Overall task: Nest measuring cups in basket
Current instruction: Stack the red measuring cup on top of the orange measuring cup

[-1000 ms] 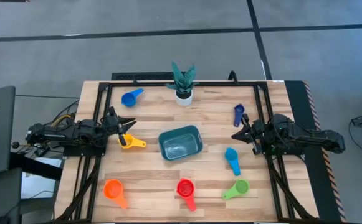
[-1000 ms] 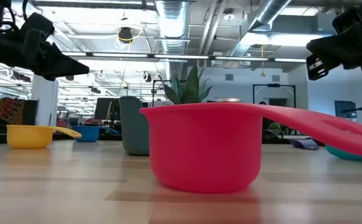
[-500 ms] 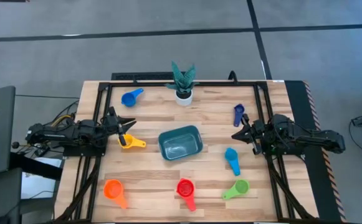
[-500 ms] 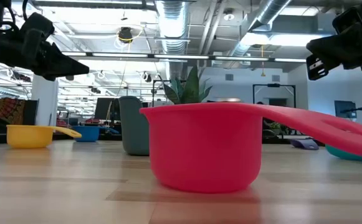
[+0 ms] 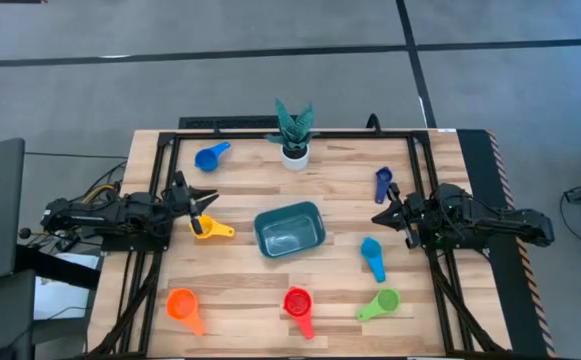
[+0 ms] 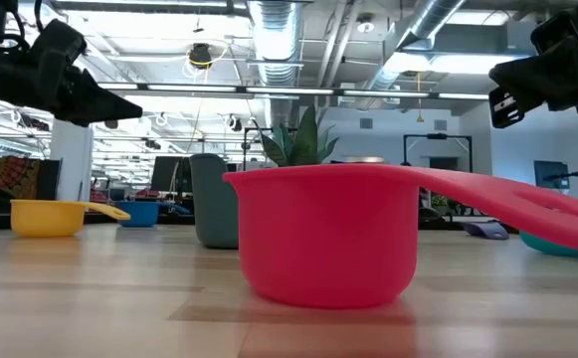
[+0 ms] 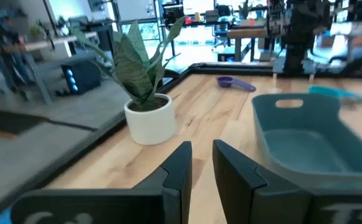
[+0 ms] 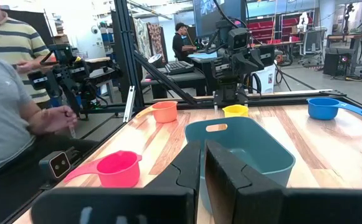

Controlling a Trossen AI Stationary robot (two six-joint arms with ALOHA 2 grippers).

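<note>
The teal basket (image 5: 290, 229) stands mid-table. Around it the measuring cups rest on their bases: blue (image 5: 210, 156), yellow (image 5: 210, 229), orange (image 5: 182, 304), red (image 5: 298, 303), green (image 5: 380, 303), light blue (image 5: 372, 257) and dark blue (image 5: 383, 183). My left gripper (image 5: 206, 198) hovers level at the table's left side, just above the yellow cup, fingers slightly open and holding nothing (image 7: 202, 155). My right gripper (image 5: 380, 215) hovers level at the right side, between the dark blue and light blue cups, also slightly open and holding nothing (image 8: 203, 155).
A white pot with a green plant (image 5: 294, 137) stands at the far edge, behind the basket. A black frame (image 5: 160, 180) runs along the table's left, right and far sides. In the right wrist view, people (image 8: 12, 93) stand beyond the table.
</note>
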